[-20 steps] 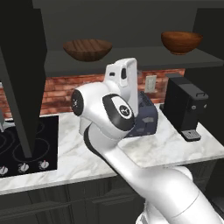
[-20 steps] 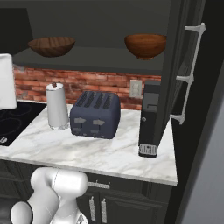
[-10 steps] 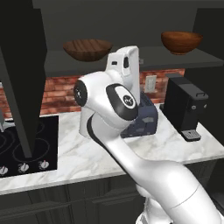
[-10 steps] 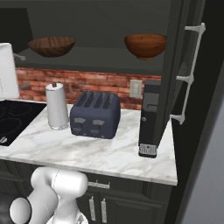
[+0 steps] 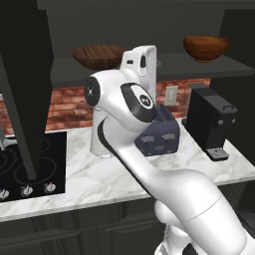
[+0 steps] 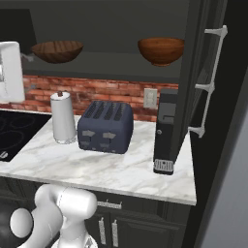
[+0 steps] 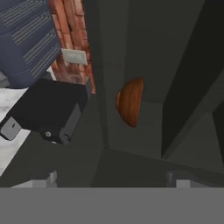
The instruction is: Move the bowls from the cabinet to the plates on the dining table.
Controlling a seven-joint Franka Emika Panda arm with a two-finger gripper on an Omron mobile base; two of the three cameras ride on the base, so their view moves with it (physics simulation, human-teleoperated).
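Two reddish-brown wooden bowls sit on the dark shelf [image 5: 174, 67] of the open cabinet: the left bowl [image 5: 98, 55] [image 6: 57, 51] and the right bowl [image 5: 206, 47] [image 6: 161, 50]. My white hand [image 5: 141, 62] is raised to shelf height between them, in front of the shelf. In the rolled hand view my gripper [image 7: 109, 180] is open, its tips far apart with nothing between them. It faces one bowl [image 7: 130, 101], which sits well ahead and untouched. The plates and the dining table are out of view.
Below the shelf, a marble counter [image 6: 111, 167] carries a dark blue toaster [image 6: 105, 127], a paper towel roll [image 6: 63, 117] and a black coffee machine [image 5: 211, 122]. A black stove [image 5: 25, 164] lies at the left. The open cabinet door [image 6: 193, 72] with silver handles stands at the right.
My hand has risen from in front of the brick wall up to shelf level. Both bowls have stayed in place and the gripper has stayed open.
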